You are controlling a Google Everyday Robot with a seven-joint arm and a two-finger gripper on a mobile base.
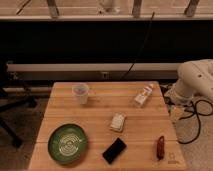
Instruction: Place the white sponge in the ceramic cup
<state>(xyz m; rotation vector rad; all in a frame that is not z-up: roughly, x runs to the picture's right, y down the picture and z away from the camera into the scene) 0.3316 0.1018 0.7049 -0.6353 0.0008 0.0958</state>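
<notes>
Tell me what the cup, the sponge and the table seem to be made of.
The cup looks pale and matte, likely ceramic, though plastic is possible. The sponge looks like soft off-white foam, with rounded corners. The table is light wood, with visible plank seams. The end effector is in view with the white arm at right.

Bare tabletop (100,109) between white sponge (118,121) and ceramic cup (80,93), carton (143,95) aside, hand in view

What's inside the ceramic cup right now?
Nothing visible in the ceramic cup; its near wall hides the bottom. The white sponge lies on the table. The hand is in view.
</notes>
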